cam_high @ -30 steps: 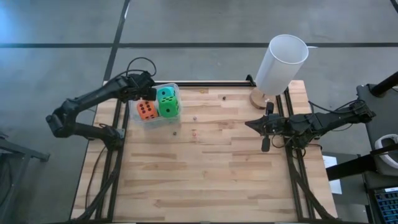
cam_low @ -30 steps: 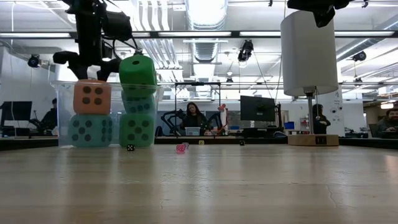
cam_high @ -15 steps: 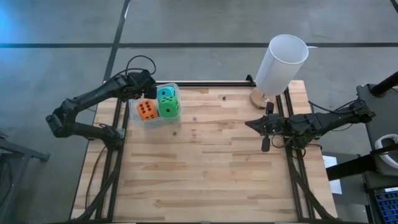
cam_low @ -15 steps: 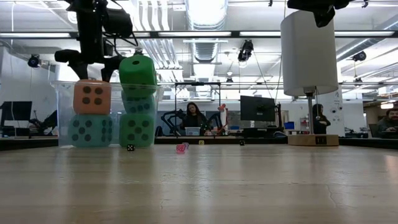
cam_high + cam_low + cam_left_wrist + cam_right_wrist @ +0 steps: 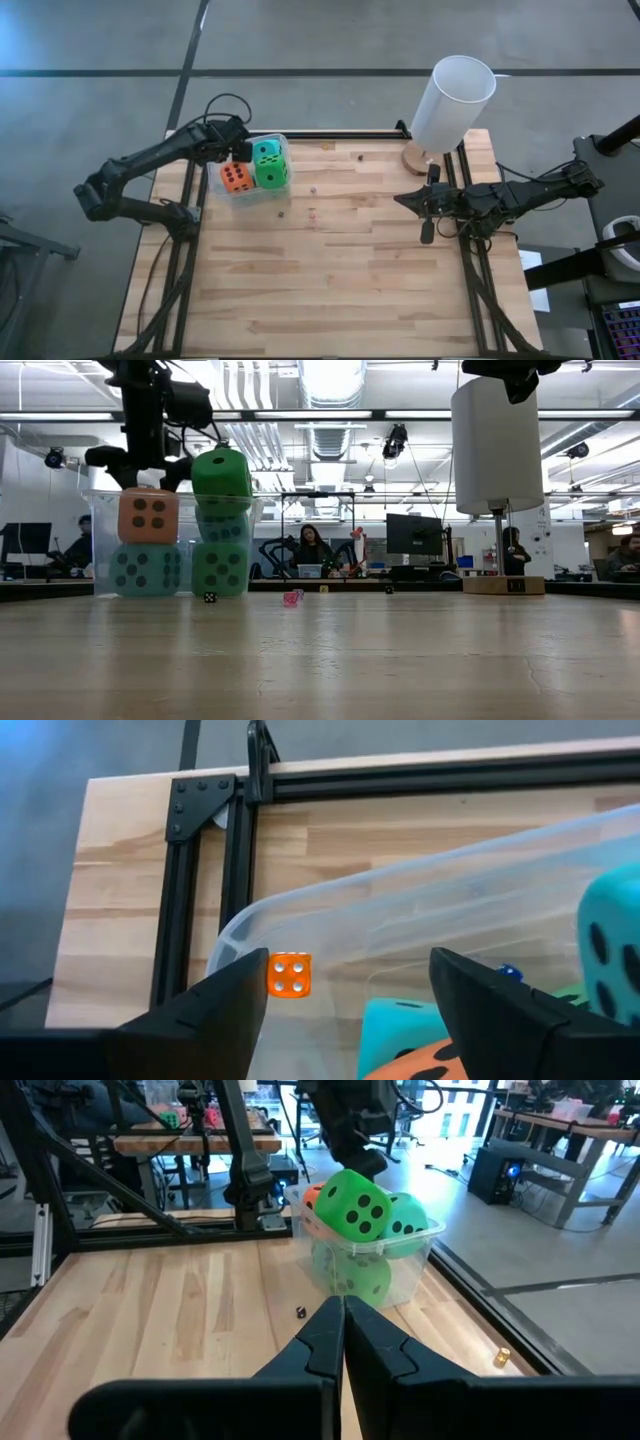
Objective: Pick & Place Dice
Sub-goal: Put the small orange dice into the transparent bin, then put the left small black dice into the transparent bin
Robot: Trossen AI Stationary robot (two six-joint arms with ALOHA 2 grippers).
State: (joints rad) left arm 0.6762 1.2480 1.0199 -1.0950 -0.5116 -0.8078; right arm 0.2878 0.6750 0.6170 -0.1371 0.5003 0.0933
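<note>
**A:** Where are the dice?

**B:** All the big ones sit in the clear tub [image 5: 281,142] at the far left corner of the table [image 5: 340,280]. In the low view they make two stacks: an orange die [image 5: 148,515] on a teal one [image 5: 146,570], and beside them a bright green die [image 5: 222,475] on top of two more greenish dice, the top one poking above the tub's rim.

**A:** And the left gripper?

**B:** The left gripper [image 5: 138,458] hangs just over the orange die, at the tub's far left side. Its fingers stand apart with nothing between them; in the left wrist view the gap between them shows the tub's rim, a tiny orange die [image 5: 289,974] behind the clear wall, and parts of the big teal and orange dice.

**A:** So it grasps nothing?

**B:** Nothing. The orange die rests on the teal one, and I cannot tell whether the fingertips touch its top.

**A:** The right arm?

**B:** It waits at the right edge of the table, near the base of the tall white cylinder [image 5: 452,100]. The right gripper [image 5: 406,200] points across toward the tub, its fingers pressed flat together and empty.

**A:** Anything else on the table?

**B:** A few tiny dice lie loose near the middle: a black one [image 5: 209,597] just in front of the tub and a pink one [image 5: 290,599] further right. People sit at desks in the room beyond.
</note>
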